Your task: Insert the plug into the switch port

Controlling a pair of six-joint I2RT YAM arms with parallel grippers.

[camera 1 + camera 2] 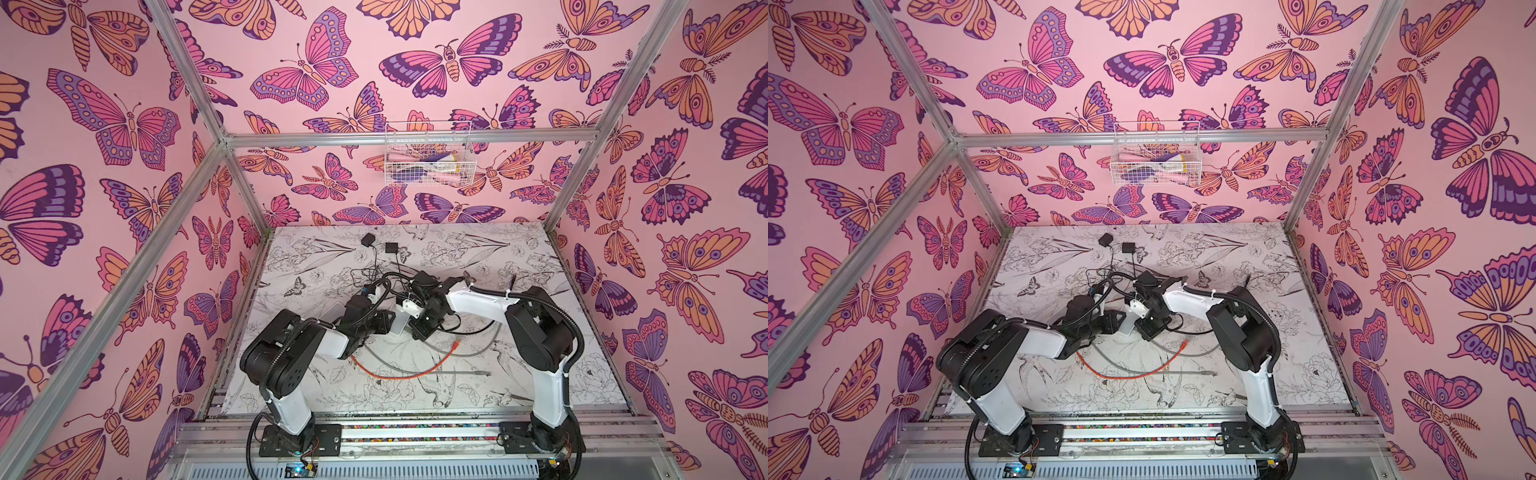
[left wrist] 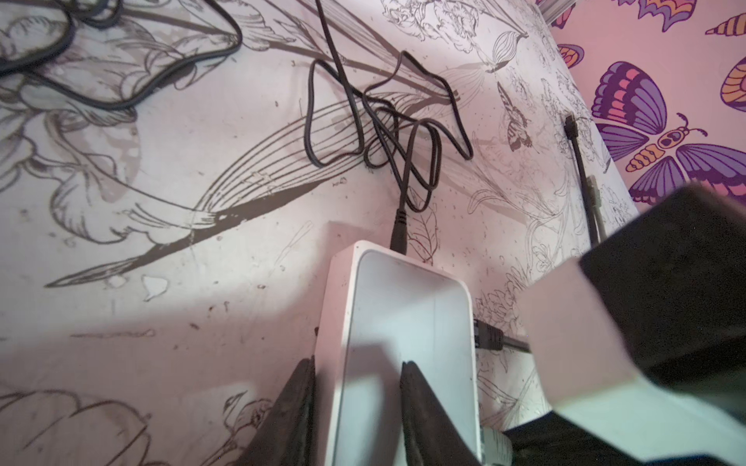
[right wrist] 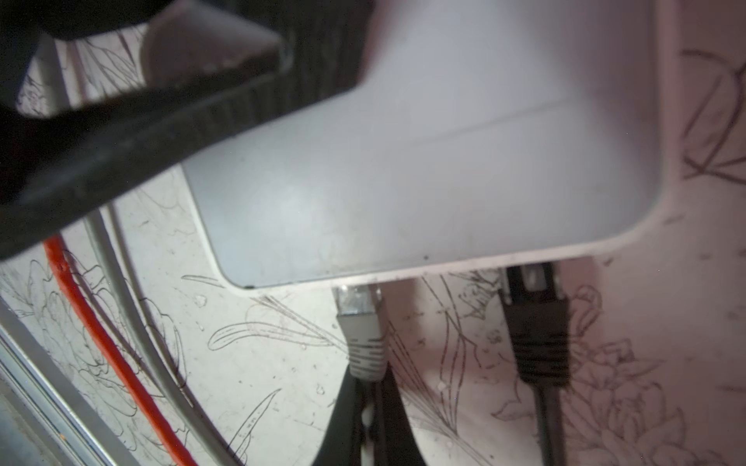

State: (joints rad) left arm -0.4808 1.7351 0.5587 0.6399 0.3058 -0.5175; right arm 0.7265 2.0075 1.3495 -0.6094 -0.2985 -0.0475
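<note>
The switch [image 2: 403, 343] is a flat white box lying on the flower-print table. My left gripper [image 2: 359, 363] is part open over it, one finger along its side and the other on its top face. The plug [image 3: 359, 322] is grey with a clear tip, and that tip meets the port edge of the switch [image 3: 424, 161]. How deep it sits is hidden. My right gripper [image 3: 369, 387] is shut on the plug's boot and cable just behind it. In both top views the two wrists meet over the switch [image 1: 399, 322] [image 1: 1126, 322] at mid-table.
A black plug [image 3: 537, 322] sits in a neighbouring port, and a black power lead [image 2: 399, 234] enters the far end. An orange cable [image 1: 399, 374] and a grey cable [image 1: 457, 357] lie in front. Two black adapters [image 1: 368, 240] with tangled leads lie behind. A wire basket [image 1: 428, 158] hangs on the back wall.
</note>
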